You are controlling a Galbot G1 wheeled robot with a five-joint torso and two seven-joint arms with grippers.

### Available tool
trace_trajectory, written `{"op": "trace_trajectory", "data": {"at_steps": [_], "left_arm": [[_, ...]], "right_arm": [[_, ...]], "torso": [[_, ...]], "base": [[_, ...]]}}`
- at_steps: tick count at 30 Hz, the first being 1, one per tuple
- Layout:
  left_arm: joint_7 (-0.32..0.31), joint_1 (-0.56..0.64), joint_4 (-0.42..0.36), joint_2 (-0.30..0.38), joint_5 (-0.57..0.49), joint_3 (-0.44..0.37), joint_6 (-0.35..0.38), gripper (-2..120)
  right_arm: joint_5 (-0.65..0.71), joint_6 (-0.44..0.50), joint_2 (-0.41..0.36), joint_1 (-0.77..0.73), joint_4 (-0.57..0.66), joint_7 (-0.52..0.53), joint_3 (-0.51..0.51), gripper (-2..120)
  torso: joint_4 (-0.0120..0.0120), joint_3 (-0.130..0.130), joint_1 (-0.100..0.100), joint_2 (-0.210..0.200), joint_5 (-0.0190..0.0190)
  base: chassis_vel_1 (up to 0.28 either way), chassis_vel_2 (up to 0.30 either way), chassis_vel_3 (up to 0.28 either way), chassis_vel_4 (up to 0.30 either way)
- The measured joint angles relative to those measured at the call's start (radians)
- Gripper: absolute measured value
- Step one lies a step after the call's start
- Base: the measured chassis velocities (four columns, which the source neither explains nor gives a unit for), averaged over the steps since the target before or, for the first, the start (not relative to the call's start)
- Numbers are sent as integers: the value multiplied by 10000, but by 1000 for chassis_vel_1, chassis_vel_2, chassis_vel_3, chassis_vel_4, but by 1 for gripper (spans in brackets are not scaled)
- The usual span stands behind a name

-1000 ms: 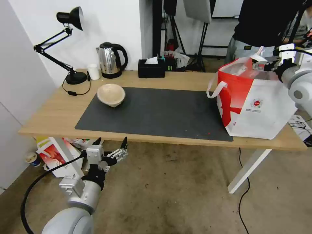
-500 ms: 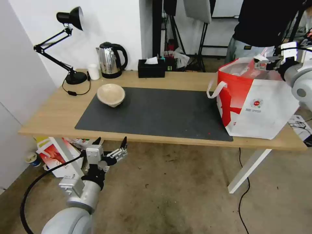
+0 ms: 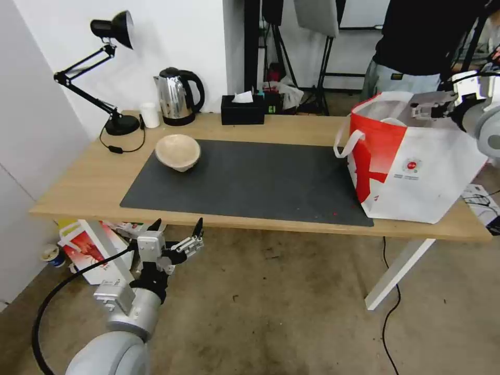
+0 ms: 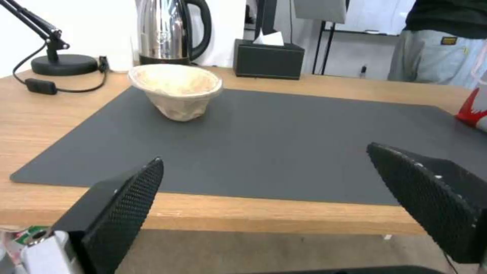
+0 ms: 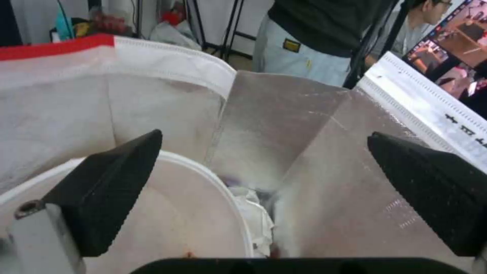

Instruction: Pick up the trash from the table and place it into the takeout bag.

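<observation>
We note the takeout bag (image 3: 416, 161) standing upright at the right end of the desk (image 3: 88, 182), one corner on the dark grey mat (image 3: 250, 179), its red panel facing the mat. Inside the bag, the large white plastic bowl (image 5: 203, 213) lies against the silver foil lining (image 5: 284, 125), with crumpled white paper beside its rim. The right end effector (image 3: 424, 110) hangs just above the bag's open mouth, over the far rim; its fingers (image 5: 106, 190) are spread wide and hold nothing. The smaller beige paper-pulp bowl (image 3: 178, 151) sits upright on the mat's far left corner, well apart from the bag. Beyond that bowl, off the mat, stand the kettle (image 3: 177, 97), a small white cup (image 3: 150, 115), a black desk lamp (image 3: 112, 73) and a black tissue box (image 3: 242, 108). The left end effector (image 3: 176, 233) is parked below the desk's near edge, beneath the mat's left part, released, fingers (image 4: 121, 205) apart and empty.
</observation>
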Motion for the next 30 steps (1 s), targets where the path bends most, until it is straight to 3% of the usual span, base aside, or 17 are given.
{"op": "trace_trajectory", "data": {"at_steps": [20,23,25,27,29,30], "left_arm": [[0,12,-48,-30,0,5,5,100],[0,14,-48,-26,0,-10,5,100],[0,15,-48,-33,0,-19,5,100],[0,15,-48,-35,1,-19,5,100],[2,27,-48,-61,4,-16,5,100],[2,27,-48,-61,4,-16,5,100]], "right_arm": [[178,162,276,-333,637,365,402,100],[185,531,394,-553,829,435,585,100],[220,1580,588,-807,1003,448,756,100],[225,1800,621,-843,1017,429,776,100],[234,3223,837,-1197,1201,166,958,100],[234,3223,837,-1197,1201,166,958,100]], "torso": [[-1,0,0,0,0],[-1,0,0,0,-1],[-1,0,0,0,-1],[-1,0,0,0,-1],[1,0,0,0,0],[1,0,0,0,0]], "base": [[0,0,0,0],[0,0,0,0],[0,0,0,0],[0,0,0,0],[0,0,0,0],[0,0,0,0]]}}
